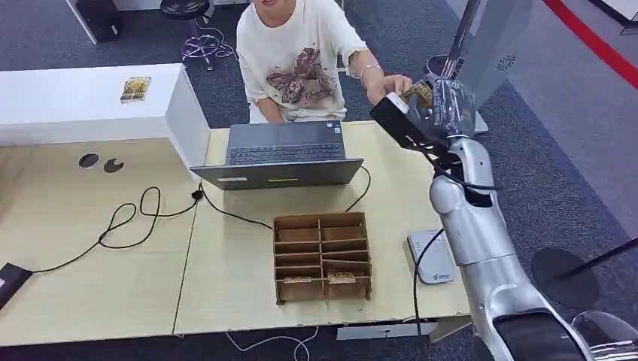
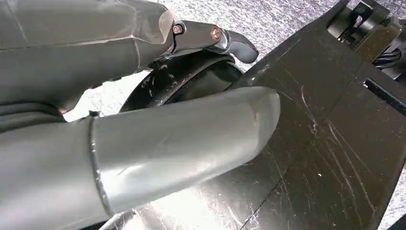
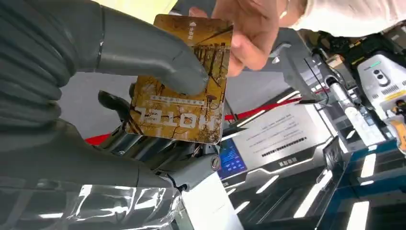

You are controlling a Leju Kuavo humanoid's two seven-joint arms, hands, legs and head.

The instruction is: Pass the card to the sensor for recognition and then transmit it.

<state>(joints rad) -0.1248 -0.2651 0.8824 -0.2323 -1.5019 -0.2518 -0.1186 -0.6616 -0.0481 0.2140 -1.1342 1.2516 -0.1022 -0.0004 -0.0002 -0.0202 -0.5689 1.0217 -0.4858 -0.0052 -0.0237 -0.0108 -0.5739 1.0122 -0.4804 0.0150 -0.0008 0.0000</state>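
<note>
— Where was the card (image 3: 182, 91)?

— Up beyond the far right corner of the laptop (image 1: 282, 155), pinched under the thumb of the right robot hand (image 1: 444, 101). The person's hand (image 3: 251, 31) touched its far edge.

— And the left robot hand (image 2: 143, 120)?

— Empty, fingers apart, hanging low. The sensor (image 1: 431, 257) lay on the tabletop (image 1: 90, 263), right of the laptop and nearer the robot.

Floor (image 1: 391, 30): grey-blue carpet, red barrier belt above it at far right.
Desk (image 1: 90, 271): light wood.
Counter (image 1: 75, 98): white, far left.
Stool (image 1: 188, 11): black.
</note>
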